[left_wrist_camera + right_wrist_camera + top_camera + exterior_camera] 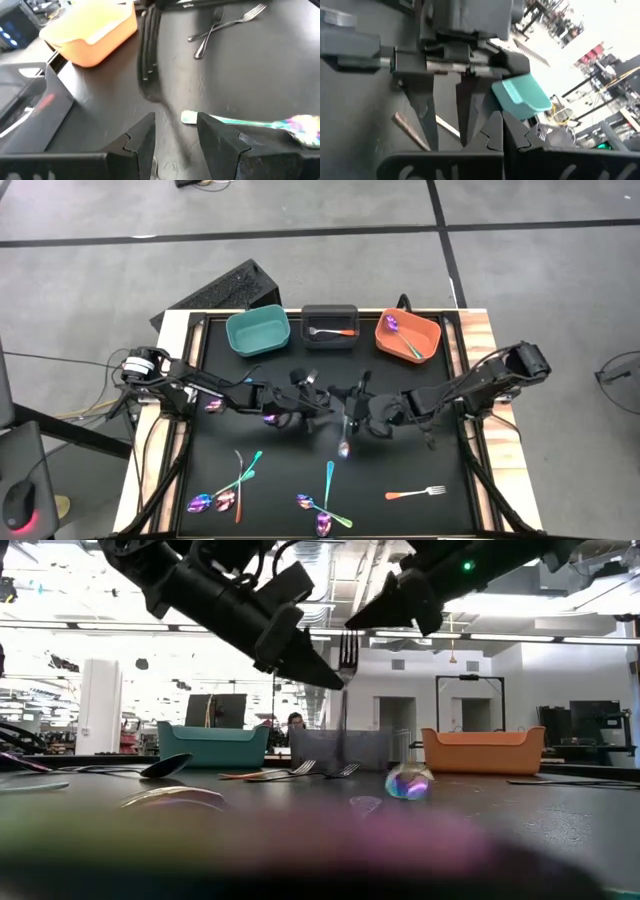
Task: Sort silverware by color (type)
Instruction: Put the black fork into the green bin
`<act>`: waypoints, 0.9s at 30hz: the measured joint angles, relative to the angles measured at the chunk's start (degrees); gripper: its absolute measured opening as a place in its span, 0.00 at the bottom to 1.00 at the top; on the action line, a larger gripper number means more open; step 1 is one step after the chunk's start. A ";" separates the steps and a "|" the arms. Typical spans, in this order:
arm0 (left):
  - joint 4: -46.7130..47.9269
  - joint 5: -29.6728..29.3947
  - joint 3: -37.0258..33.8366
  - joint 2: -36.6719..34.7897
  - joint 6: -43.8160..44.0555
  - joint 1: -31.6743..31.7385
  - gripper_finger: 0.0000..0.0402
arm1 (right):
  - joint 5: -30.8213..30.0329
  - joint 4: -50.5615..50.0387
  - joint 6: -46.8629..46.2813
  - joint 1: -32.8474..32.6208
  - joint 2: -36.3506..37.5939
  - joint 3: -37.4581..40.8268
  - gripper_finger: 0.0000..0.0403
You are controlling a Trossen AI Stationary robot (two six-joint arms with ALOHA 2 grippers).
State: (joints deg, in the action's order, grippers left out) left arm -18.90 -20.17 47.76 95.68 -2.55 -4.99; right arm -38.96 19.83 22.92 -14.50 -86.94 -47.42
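Both grippers meet above the middle of the black table mat (420, 520). The right gripper (352, 408) has its fingers pressed together on the tines of a dark grey metal fork (346, 690), which hangs upright below them; an iridescent purple-teal spoon (408, 783) lies on the mat underneath. The left gripper (312, 402), just beside it, has its fingers partly apart with nothing between them. On the near side of the grippers lie crossed iridescent spoons (225, 498), another iridescent pair (322, 508), and an orange-red handled fork (415, 493). Beyond the grippers stand a teal rectangular plastic bin (258, 331), a dark grey rectangular bin (329, 327) holding a fork, and an orange rectangular bin (407, 335).
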 joint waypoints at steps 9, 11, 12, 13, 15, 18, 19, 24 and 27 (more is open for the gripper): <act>-0.01 -0.60 0.54 0.00 -0.02 0.02 0.33 | 0.02 3.16 2.92 -2.17 -0.26 -0.04 0.01; 0.33 -0.58 0.54 0.00 0.30 0.02 0.33 | -0.05 3.12 1.55 -2.20 -0.26 -0.04 0.01; 0.62 -0.58 0.54 0.00 0.79 0.01 0.33 | -0.49 3.07 -0.82 -2.05 -0.26 -0.04 0.02; 0.96 -0.58 0.54 0.00 1.34 0.00 0.33 | -1.24 2.75 -4.56 -1.79 -0.26 -0.04 0.02; 2.20 -0.56 0.54 0.00 2.39 0.00 0.33 | -1.88 0.52 -15.20 -0.76 -0.26 -0.04 0.02; 5.37 -0.58 0.54 0.00 4.14 -0.11 0.33 | 2.69 -4.15 -31.71 2.18 -0.93 -0.04 0.04; 6.21 -0.58 0.54 0.00 4.70 -0.11 0.33 | 5.16 -5.24 -35.27 3.16 -1.88 -0.08 0.05; 8.00 -1.27 0.54 0.00 6.38 -0.11 0.33 | 12.60 -7.29 -43.30 5.99 -9.44 -0.02 0.19; 8.06 -1.30 0.54 0.00 6.80 -0.16 0.33 | 14.16 -7.40 -46.16 6.79 -13.98 -0.44 0.27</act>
State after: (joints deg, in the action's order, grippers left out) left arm -10.84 -21.48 48.29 95.68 4.25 -5.15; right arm -24.80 12.43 -23.24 -7.71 -100.92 -47.85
